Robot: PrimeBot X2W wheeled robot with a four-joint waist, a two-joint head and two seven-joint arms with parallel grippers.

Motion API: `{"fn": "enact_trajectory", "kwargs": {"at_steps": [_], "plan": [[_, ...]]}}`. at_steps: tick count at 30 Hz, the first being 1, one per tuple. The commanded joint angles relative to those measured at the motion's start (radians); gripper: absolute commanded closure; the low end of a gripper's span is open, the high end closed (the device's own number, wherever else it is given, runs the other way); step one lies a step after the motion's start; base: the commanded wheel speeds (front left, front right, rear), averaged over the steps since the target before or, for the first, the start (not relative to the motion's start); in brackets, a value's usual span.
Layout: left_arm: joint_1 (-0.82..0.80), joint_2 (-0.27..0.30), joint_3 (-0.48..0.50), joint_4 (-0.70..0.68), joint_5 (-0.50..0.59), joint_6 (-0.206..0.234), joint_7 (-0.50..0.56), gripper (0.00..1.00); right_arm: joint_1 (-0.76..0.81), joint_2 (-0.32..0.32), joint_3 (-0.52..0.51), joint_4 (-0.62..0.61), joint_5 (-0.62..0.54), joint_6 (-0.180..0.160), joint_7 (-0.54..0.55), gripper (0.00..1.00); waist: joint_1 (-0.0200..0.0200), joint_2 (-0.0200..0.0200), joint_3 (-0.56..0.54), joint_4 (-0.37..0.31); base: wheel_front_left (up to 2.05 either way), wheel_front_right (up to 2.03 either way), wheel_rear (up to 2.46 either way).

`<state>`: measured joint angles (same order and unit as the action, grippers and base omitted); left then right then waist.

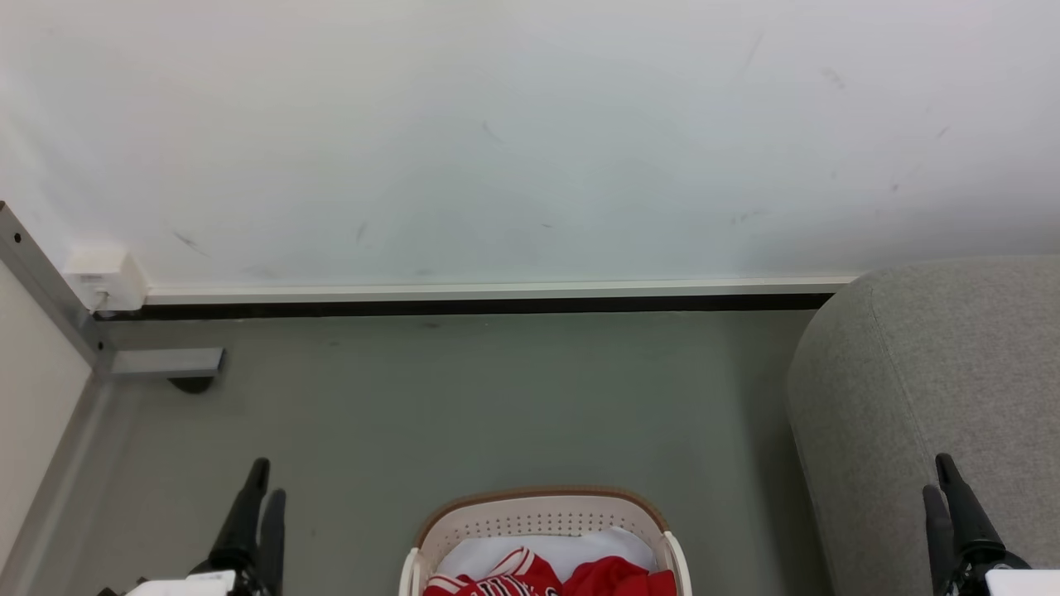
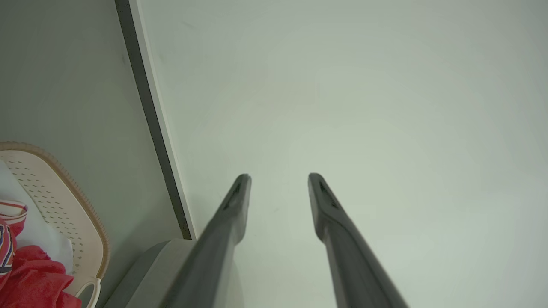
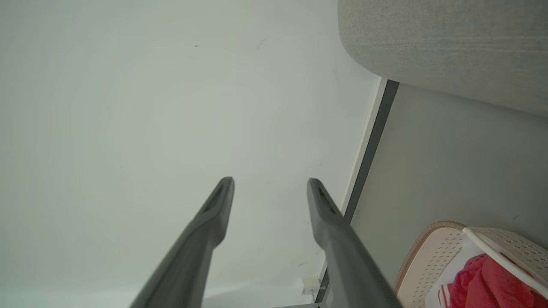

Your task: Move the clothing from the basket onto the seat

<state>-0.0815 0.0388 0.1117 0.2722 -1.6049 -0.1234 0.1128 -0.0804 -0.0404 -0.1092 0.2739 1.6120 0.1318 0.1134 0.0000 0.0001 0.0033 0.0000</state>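
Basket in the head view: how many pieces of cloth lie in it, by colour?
Red: 2, the jersey and the plain garment
White: 1, the sheet
Total: 3

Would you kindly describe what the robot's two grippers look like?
The left gripper and right gripper match: each has two long, slim fingers in matte dark grey, tapering to narrow rounded tips, with a shallow slot on the inner face near each tip. Each rises from a white housing at its base.
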Motion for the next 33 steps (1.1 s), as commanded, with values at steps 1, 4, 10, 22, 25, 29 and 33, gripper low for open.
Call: {"fn": "enact_trajectory", "kwargs": {"at_steps": [1, 4, 10, 22, 25, 29, 33], "plan": [[-0.010, 0.002, -0.005, -0.012, 0.001, -0.002, -0.010, 0.00, -0.009, -0.004, 0.007, -0.013, 0.003, 0.000, -0.005, 0.00, 0.0000, -0.0001, 0.000, 0.000, 0.00, 0.00, 0.00], [-0.013, 0.003, -0.012, -0.019, 0.002, -0.002, -0.025, 0.00, -0.013, -0.005, 0.020, -0.022, 0.006, 0.000, -0.021, 0.00, 0.0000, -0.0001, 0.002, 0.001, 0.00, 0.00, 0.00], [-0.023, 0.004, -0.022, -0.037, 0.038, -0.003, -0.055, 0.00, -0.023, -0.005, 0.045, -0.042, -0.001, 0.000, -0.052, 0.00, 0.0000, -0.0001, 0.005, 0.002, 0.00, 0.00, 0.00], [-0.032, 0.005, -0.039, -0.074, 0.203, -0.004, -0.105, 0.00, -0.041, -0.016, 0.083, -0.063, -0.102, 0.000, -0.104, 0.00, 0.0000, -0.0001, 0.011, 0.005, 0.00, 0.00, 0.00], [-0.033, 0.006, -0.036, -0.087, 0.274, -0.004, -0.117, 0.00, -0.045, -0.018, 0.096, -0.075, -0.157, 0.000, -0.117, 0.00, 0.0000, -0.0001, 0.012, 0.005, 0.00, 0.00, 0.00], [-0.034, 0.006, -0.041, -0.104, 0.372, -0.004, -0.133, 0.00, -0.047, -0.020, 0.116, -0.091, -0.228, 0.000, -0.133, 0.00, 0.0000, -0.0001, 0.014, 0.005, 0.00, 0.00, 0.00], [-0.032, 0.007, -0.045, -0.118, 0.456, -0.005, -0.148, 0.00, -0.051, -0.025, 0.137, -0.101, -0.295, -0.001, -0.148, 0.00, 0.0000, -0.0001, 0.014, 0.004, 0.00, 0.00, 0.00]]}}
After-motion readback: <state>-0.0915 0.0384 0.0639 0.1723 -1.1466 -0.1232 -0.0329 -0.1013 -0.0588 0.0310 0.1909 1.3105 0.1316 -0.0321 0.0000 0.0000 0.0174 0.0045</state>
